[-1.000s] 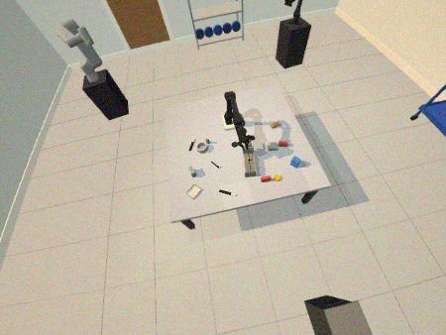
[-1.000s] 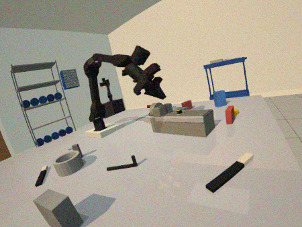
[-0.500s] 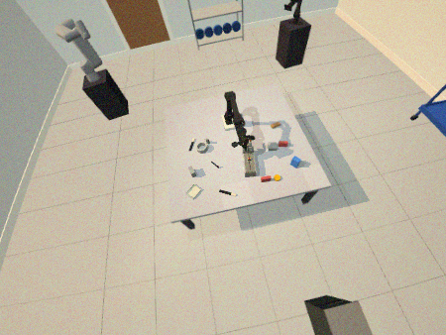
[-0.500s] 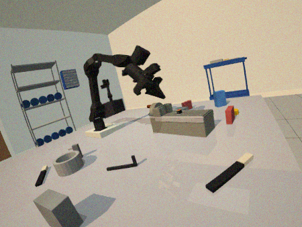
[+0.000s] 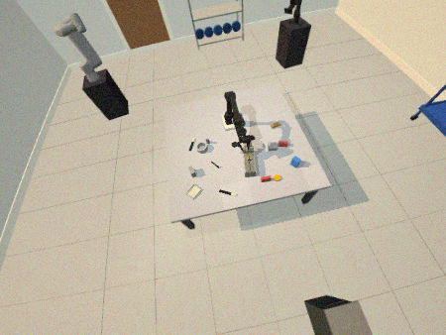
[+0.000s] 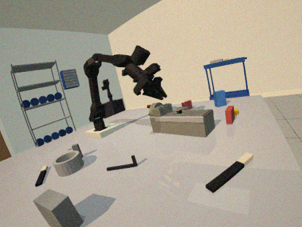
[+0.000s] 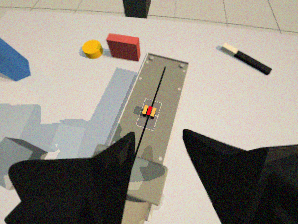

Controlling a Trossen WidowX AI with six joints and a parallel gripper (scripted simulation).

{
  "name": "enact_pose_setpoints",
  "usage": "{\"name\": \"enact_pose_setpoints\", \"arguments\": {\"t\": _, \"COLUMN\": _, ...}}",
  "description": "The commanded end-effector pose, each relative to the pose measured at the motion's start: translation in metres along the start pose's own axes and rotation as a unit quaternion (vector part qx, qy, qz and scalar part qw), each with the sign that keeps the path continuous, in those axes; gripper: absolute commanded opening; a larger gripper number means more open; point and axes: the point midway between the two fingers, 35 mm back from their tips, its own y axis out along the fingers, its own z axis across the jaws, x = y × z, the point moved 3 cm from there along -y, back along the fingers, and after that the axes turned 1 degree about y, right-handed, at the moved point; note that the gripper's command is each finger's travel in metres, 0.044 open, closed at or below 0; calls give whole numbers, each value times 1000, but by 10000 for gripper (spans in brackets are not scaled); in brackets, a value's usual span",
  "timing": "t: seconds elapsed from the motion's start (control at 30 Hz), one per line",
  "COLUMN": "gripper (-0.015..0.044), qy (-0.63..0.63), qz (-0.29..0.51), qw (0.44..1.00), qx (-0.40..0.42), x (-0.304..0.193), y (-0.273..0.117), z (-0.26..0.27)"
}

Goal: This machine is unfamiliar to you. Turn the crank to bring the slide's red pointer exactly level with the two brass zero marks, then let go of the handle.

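"How does the arm stand from the top?" asks the first.
"The black arm (image 5: pixel 231 106) (image 6: pixel 94 92) reaches down the picture from its base, its gripper (image 5: pixel 245 147) (image 6: pixel 163 98) (image 7: pixel 158 134) over the upper end of the machine (image 5: pixel 251 169) (image 6: pixel 181 125) (image 7: pixel 172 82)," says the second. "The jaws are too small to judge there. The machine lies on the table (image 5: pixel 208 207) (image 6: pixel 134 195) (image 7: pixel 225 107), its long axis nearly up and down the picture."

"And the exterior view?"
"The arm rises, bends at the elbow and comes forward; the gripper slants down to the right, its tips above the machine and apart from it. The machine's long axis runs left to right, beside the red block (image 6: pixel 229 115) (image 7: pixel 123 47)."

"The wrist view?"
"The jaws are released, about half open, with nothing between the fingers. Beyond the tips, a dark slot (image 7: pixel 159 84) runs along the machine's long axis, leaning up to the right. The red pointer (image 7: pixel 149 110) sits across it, between two yellowish marks (image 7: pixel 145 109). Whether it is exactly level, the second speaker cannot tell."
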Motion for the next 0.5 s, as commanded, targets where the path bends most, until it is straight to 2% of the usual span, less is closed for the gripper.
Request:
{"name": "enact_pose_setpoints", "arguments": {"t": 0.0, "gripper": 315, "qy": 0, "qz": 0, "qw": 1000, "qx": 0, "x": 0, "y": 0, "z": 0}}
{"name": "enact_pose_setpoints", "arguments": {"t": 0.13, "gripper": 420, "qy": 0, "qz": 0, "qw": 1000, "qx": 0, "x": 0, "y": 0, "z": 0}}
{"name": "enact_pose_setpoints", "arguments": {"t": 0.2, "gripper": 440, "qy": 0, "qz": 0, "qw": 1000, "qx": 0, "x": 0, "y": 0, "z": 0}}
{"name": "enact_pose_setpoints", "arguments": {"t": 0.47, "gripper": 230, "qy": 0, "qz": 0, "qw": 1000, "qx": 0, "x": 0, "y": 0, "z": 0}}
